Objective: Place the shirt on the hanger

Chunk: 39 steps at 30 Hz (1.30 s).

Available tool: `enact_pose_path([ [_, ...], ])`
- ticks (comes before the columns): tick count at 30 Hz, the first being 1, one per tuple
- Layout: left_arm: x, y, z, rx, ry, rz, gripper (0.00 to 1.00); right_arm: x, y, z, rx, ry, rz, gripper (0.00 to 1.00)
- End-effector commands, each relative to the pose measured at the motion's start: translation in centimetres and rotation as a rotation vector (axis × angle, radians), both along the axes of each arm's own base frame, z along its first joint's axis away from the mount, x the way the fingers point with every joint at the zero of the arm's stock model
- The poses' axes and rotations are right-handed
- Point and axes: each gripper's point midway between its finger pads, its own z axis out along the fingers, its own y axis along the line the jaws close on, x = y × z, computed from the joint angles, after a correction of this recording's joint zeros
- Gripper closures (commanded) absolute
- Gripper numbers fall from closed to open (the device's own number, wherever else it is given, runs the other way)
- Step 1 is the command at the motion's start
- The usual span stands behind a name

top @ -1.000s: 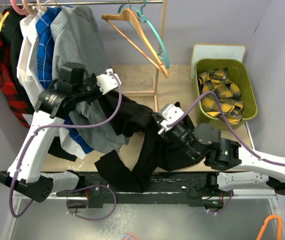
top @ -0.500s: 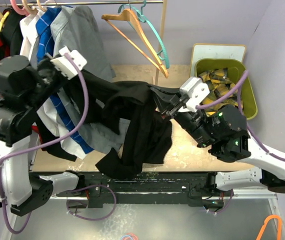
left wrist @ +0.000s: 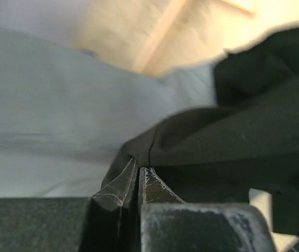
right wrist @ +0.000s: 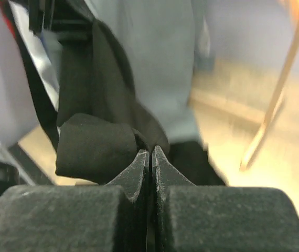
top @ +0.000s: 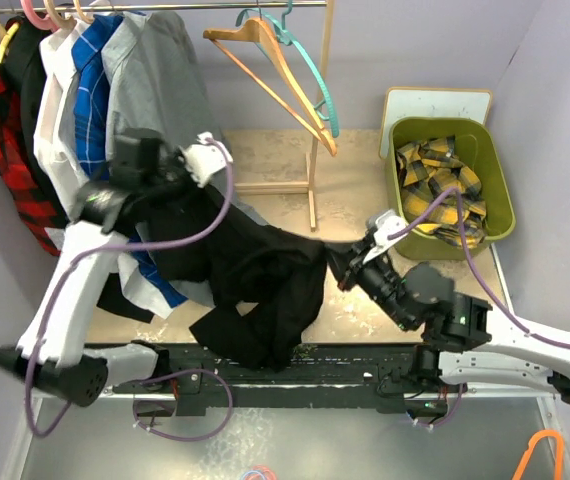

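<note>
The plain black soft-fabric shirt (top: 255,270) hangs stretched between the two arms above the beige table (top: 355,170), near the middle of the top view. Its loose folds droop toward 6 o'clock over the table's near edge. The left tool (left wrist: 138,178) is clamped tight on a fold of that black cloth at the shirt's 10 o'clock end, close against a light grey shirt (top: 160,70) that hangs on the clothes rail. The right tool (right wrist: 151,157) is likewise pinched closed on a bunched edge of black cloth at the shirt's 3 o'clock end. The thin teal plastic hanger (top: 317,85) hangs from the rail at 12 o'clock, nested just beside a light wooden hanger (top: 233,33) and well apart from the black shirt. An olive-green plastic bin (top: 500,180) at 2 o'clock holds a yellow-and-black plaid garment (top: 445,190).
</note>
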Motion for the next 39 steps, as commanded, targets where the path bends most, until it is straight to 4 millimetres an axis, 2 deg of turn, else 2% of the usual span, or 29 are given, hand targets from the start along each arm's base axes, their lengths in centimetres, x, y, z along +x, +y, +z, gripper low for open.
enact_pose_path([
  [1, 1.1, -3.3, -11.4, -0.05, 0.302, -0.088, 1.0, -0.4, -3.7, -10.8, 0.214, 0.467, -0.188, 1.0],
  [3, 1.8, -3.6, -15.6, -0.029, 0.386, -0.088, 1.0, -1.1, -4.8, -14.7, 0.282, 0.616, -0.244, 1.0],
  [5, 2.9, -3.8, -19.5, 0.003, 0.462, -0.079, 1.0, -1.3, -5.4, -16.5, 0.335, 0.673, -0.28, 1.0],
  [7, 4.1, -3.8, -22.3, 0.034, 0.515, -0.065, 1.0, -1.5, -6.4, -18.4, 0.365, 0.747, -0.348, 1.0],
  [8, 4.7, -3.9, -23.5, 0.047, 0.542, -0.061, 1.0, -1.4, -7.6, -19.6, 0.349, 0.767, -0.413, 1.0],
  [10, 5.8, -4.4, -25.2, 0.053, 0.593, -0.051, 1.0, -1.2, -9.3, -20.9, 0.35, 0.785, -0.516, 1.0],
  [12, 6.7, -5.2, -25.8, 0.03, 0.633, -0.056, 1.0, -1.1, -10.2, -21.5, 0.341, 0.783, -0.574, 1.0],
  [14, 7.8, -6.2, -25.6, 0.0, 0.641, -0.072, 1.0, -0.6, -10.4, -20.8, 0.342, 0.75, -0.591, 0.77],
  [15, 8.3, -6.7, -25.5, -0.012, 0.644, -0.08, 1.0, -0.4, -10.4, -20.2, 0.33, 0.723, -0.588, 0.72],
  [18, 10.1, -7.9, -25.1, -0.034, 0.638, -0.088, 1.0, 0.4, -11.1, -18.0, 0.312, 0.631, -0.603, 0.69],
  [19, 10.8, -8.3, -25.0, -0.037, 0.635, -0.089, 1.0, 0.6, -11.7, -17.6, 0.304, 0.609, -0.623, 0.64],
  [20, 11.4, -8.6, -25.0, -0.037, 0.632, -0.088, 1.0, 0.6, -12.5, -17.2, 0.304, 0.597, -0.65, 0.54],
  [21, 12.1, -8.8, -25.1, -0.039, 0.633, -0.083, 1.0, 0.6, -13.3, -16.9, 0.302, 0.588, -0.677, 0.39],
  [23, 13.2, -9.1, -25.5, -0.04, 0.644, -0.065, 1.0, 0.8, -13.6, -15.2, 0.278, 0.552, -0.664, 0.05],
  [24, 13.4, -9.3, -25.6, -0.04, 0.659, -0.058, 1.0, 0.9, -12.6, -13.9, 0.216, 0.51, -0.602, 0.01],
  [25, 13.4, -9.5, -25.8, -0.039, 0.684, -0.054, 0.97, 0.9, -11.3, -12.6, 0.168, 0.468, -0.53, 0.0],
  [27, 12.5, -9.6, -26.0, -0.024, 0.744, -0.054, 0.75, 1.1, -8.9, -11.1, 0.066, 0.382, -0.411, 0.0],
  [29, 11.7, -9.6, -25.2, -0.011, 0.752, -0.059, 0.39, 1.5, -7.2, -11.0, -0.018, 0.328, -0.375, 0.0],
  [30, 11.4, -9.4, -24.6, -0.01, 0.738, -0.06, 0.05, 1.7, -6.6, -11.4, -0.073, 0.305, -0.376, 0.0],
  [31, 11.0, -9.1, -23.7, -0.01, 0.715, -0.055, 0.0, 2.1, -6.0, -11.7, -0.108, 0.284, -0.378, 0.0],
  [35, 9.2, -7.2, -20.6, 0.012, 0.641, -0.004, 0.0, 4.1, -3.2, -12.8, -0.131, 0.246, -0.328, 0.0],
  [37, 7.3, -6.0, -18.9, 0.025, 0.652, 0.041, 0.0, 6.0, -3.0, -12.9, -0.078, 0.265, -0.309, 0.0],
  [39, 5.1, -4.9, -17.1, 0.028, 0.678, 0.083, 0.0, 6.9, -2.6, -12.0, -0.012, 0.247, -0.272, 0.0],
])
